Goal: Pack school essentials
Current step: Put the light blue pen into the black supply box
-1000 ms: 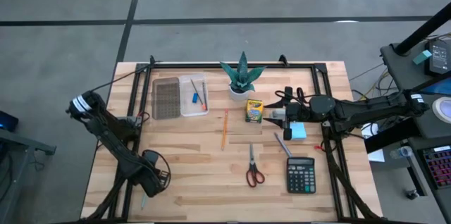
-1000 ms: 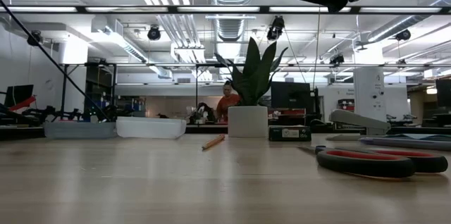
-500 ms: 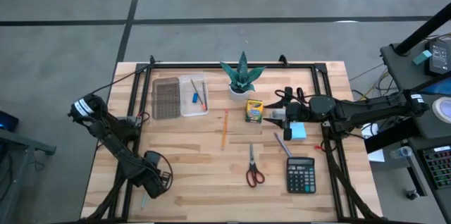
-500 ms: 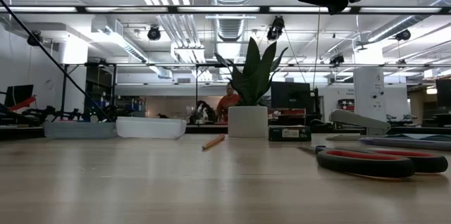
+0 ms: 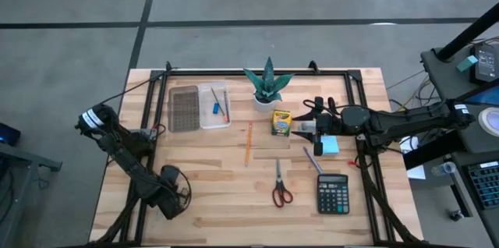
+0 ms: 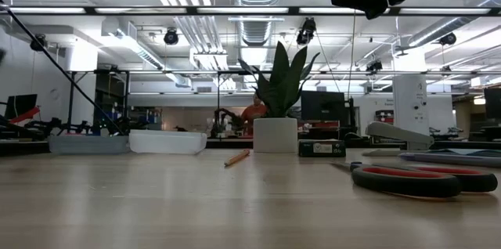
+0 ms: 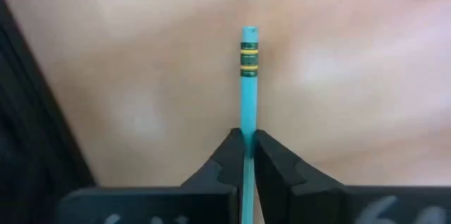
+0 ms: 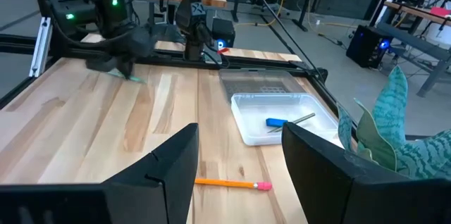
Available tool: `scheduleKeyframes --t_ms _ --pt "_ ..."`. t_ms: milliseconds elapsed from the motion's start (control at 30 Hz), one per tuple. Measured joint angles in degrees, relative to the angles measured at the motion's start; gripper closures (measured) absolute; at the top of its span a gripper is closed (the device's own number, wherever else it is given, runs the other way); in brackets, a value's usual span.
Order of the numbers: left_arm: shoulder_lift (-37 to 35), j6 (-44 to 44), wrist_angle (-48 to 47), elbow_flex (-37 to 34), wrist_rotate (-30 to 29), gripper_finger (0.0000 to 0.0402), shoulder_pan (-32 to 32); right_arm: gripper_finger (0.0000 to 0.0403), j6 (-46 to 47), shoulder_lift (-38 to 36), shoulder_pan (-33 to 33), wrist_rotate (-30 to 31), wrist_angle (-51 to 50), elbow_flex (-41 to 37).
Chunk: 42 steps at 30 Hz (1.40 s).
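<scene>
While the left gripper [image 7: 243, 155] sits low at the near left corner of the worktop [image 5: 203, 193], its two dark fingers [image 7: 224, 159] are squeezed tight on a thin teal pencil [image 7: 246, 90]. The pencil sticks out straight past the fingertips, and it has a green and yellow band near the far end. A pencil like this looks very light and stiff, so it should lift without bending. It is also smooth and round, so it could slip or spin if the hold is loose. The fingers hold it partway along, with a good bit poking out in front, and that seems a fair place to hold. The clear tray [image 5: 214, 108] waits at the back of the worktop, with a small blue piece [image 8: 276, 122] and a thin pen inside, and a dark mesh lid [image 5: 184, 109] lies just beside it. An orange pencil [image 5: 248, 143] lies in the middle, and red-handled scissors [image 5: 280, 186] lie nearer the front. The scissors look heavier and have sharp ends, so the handles may be the best part to take. The crayon box [image 5: 281, 122] stands near the plant [image 5: 267, 84]. The right gripper [image 5: 310, 129] hangs with its fingers spread apart and empty, just beside the blue sticky-note pad [image 5: 328, 146].
</scene>
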Motion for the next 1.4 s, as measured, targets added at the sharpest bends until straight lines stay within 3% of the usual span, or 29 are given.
scheduleKeyframes --t_ms 200,400,733,1200,1400 --pt "-3.44 1.98 -3.23 0.7 -1.51 0.04 1.8 0.0209 0.15 0.02 0.0 -0.01 -0.37 0.0" --pt "-6.49 4.69 -2.68 0.92 -8.87 0.04 4.88 0.0209 0.6 0.02 0.0 -0.01 -1.03 0.0" --pt "-10.32 17.53 1.26 1.15 -16.38 0.0401 12.78 0.0209 4.14 0.02 0.0 0.01 -5.99 0.0" --pt "-16.12 50.4 15.03 3.93 -17.88 0.0401 33.13 0.0209 11.49 0.02 0.0 0.05 -16.08 0.0" --pt "-19.33 56.77 17.87 6.92 -16.67 0.0401 42.99 0.0209 12.52 0.0 0.0 0.03 -18.24 0.0"
